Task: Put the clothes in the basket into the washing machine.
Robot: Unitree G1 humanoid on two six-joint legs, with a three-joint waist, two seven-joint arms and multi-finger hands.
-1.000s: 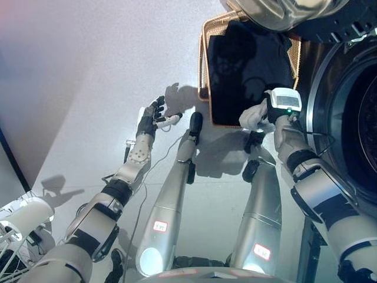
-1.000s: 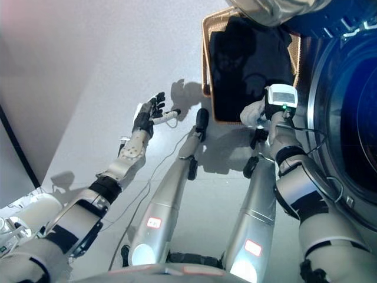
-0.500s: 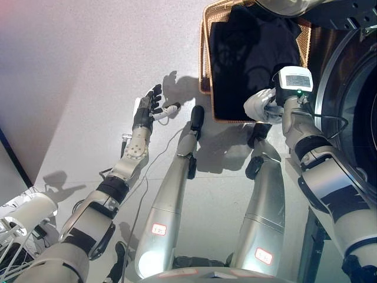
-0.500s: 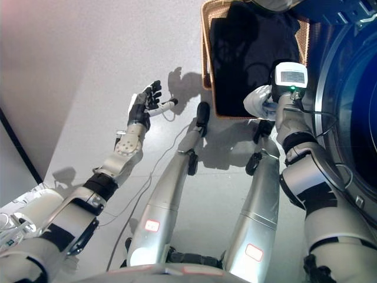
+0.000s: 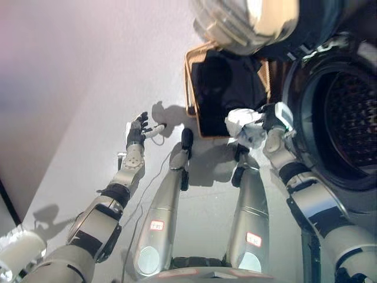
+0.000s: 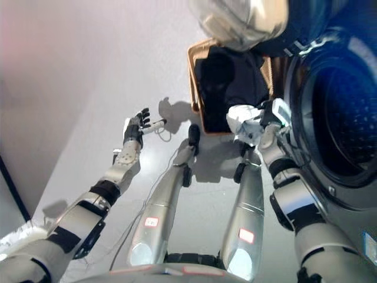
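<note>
A brown wicker basket (image 5: 189, 88) stands on the grey floor against the washing machine, with dark clothes (image 5: 224, 88) filling it. My right hand (image 5: 259, 125) hovers at the basket's near right corner, shut on a crumpled white cloth (image 5: 240, 122) just left of the machine's open drum (image 5: 347, 118). The round door (image 5: 247, 23) hangs open above the basket. Over bare floor left of the basket, my left hand (image 5: 136, 131) is open with its fingers spread, holding nothing.
The washing machine's front fills the right side of both views. A white object (image 5: 20, 250) sits at the lower left corner. Grey floor (image 5: 88, 88) stretches to the left of the basket.
The camera has tilted, so more of the drum and door show. My right hand has closed on the white cloth by the basket's near corner. The left hand stays spread.
</note>
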